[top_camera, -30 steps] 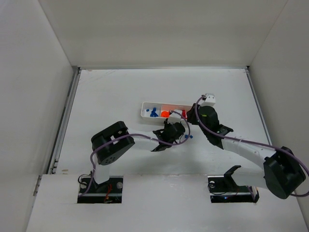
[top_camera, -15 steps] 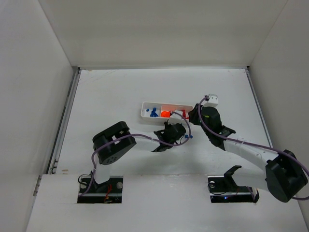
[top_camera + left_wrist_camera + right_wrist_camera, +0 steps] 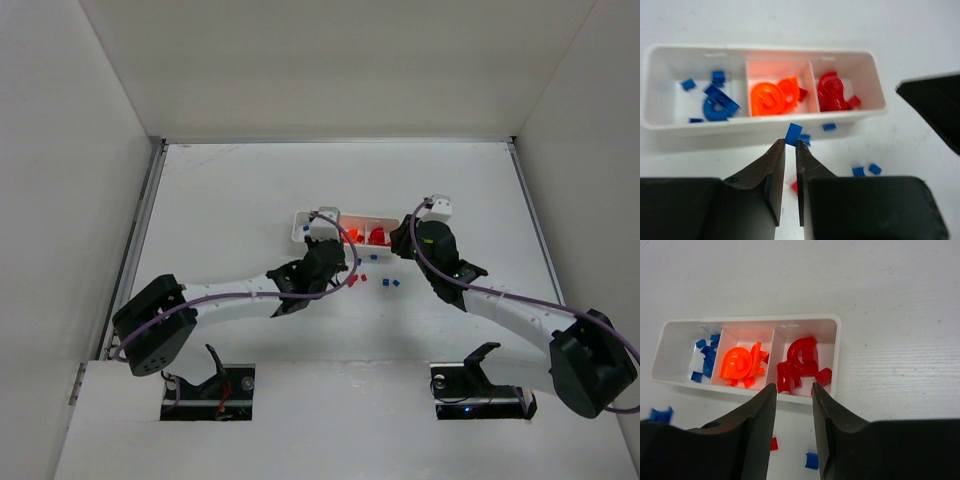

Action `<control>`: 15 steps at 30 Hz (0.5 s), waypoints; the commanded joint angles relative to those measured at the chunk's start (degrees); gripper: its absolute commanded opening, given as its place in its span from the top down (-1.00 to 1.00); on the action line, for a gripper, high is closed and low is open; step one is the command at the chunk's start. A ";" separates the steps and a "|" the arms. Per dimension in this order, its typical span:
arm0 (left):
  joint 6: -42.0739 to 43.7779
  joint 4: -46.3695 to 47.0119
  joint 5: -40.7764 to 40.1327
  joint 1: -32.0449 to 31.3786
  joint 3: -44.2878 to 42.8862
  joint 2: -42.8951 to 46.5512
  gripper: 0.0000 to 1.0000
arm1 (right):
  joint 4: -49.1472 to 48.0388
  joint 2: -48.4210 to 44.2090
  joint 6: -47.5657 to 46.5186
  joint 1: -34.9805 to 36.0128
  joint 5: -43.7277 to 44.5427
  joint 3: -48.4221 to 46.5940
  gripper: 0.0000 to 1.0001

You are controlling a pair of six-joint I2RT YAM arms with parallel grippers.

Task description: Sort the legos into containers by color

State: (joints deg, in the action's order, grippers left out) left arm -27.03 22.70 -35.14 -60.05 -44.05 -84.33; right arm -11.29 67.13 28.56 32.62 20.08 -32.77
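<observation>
The white three-compartment tray [image 3: 299,230] holds blue pieces [image 3: 717,102] on the left, orange [image 3: 772,95] in the middle and red [image 3: 832,92] on the right. My left gripper [image 3: 790,144] is shut on a small blue lego [image 3: 793,134] and holds it just short of the tray's near wall [image 3: 700,127]. In the top view it [image 3: 330,246] covers the tray's left part. My right gripper [image 3: 794,386] is open and empty, just short of the red compartment [image 3: 802,360], at the tray's right end [image 3: 397,244].
Loose pieces lie on the table in front of the tray: blue ones [image 3: 384,284] [image 3: 858,171] [image 3: 811,460] and red ones [image 3: 352,281] [image 3: 795,187] [image 3: 773,443]. White walls enclose the table on three sides.
My left arm has swung left and its gripper has moved left along the tray's near side, uncovering the loose pieces. The right arm has barely shifted.
</observation>
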 commanded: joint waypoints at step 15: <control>-1.45 1.82 6.75 19.93 -3.23 -6.01 0.75 | -0.41 2.12 -0.87 9.15 0.40 -2.03 0.34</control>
State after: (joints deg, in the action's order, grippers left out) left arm -27.97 22.90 -29.74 -40.62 -44.18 -89.41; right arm -11.38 68.64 28.38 38.41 20.12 -32.84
